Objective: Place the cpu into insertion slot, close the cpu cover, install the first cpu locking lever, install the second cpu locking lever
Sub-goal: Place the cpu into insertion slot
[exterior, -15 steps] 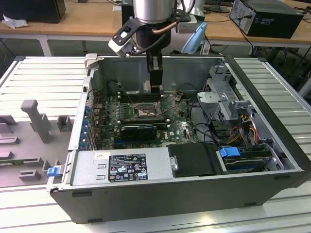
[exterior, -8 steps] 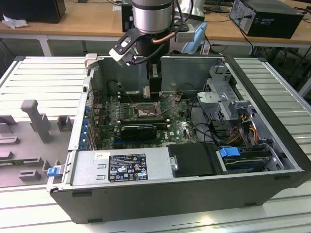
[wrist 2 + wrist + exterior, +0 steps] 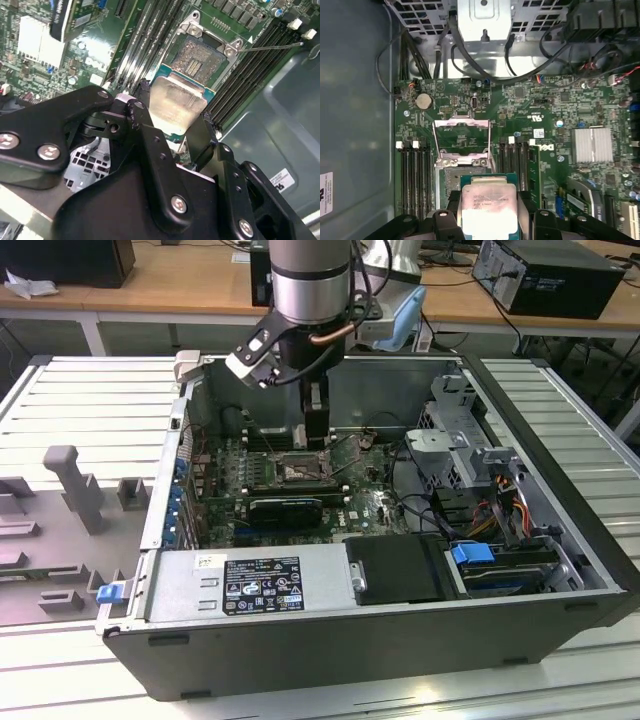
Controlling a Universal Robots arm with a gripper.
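Silver-topped cpu (image 3: pixel 487 210) sits clamped in the gripper (image 3: pixel 176 112), just above the insertion slot (image 3: pixel 202 57), mid-frame in the exterior view. Lowered skewed, it could catch the slot's frame or the raised cpu cover (image 3: pixel 462 137) and bend contacts.

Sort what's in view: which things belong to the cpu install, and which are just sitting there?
Job: cpu, gripped in the hand; insertion slot, bare; cpu cover, swung open.
Bystanders: heatsink, coin battery, memory slots, power supply.
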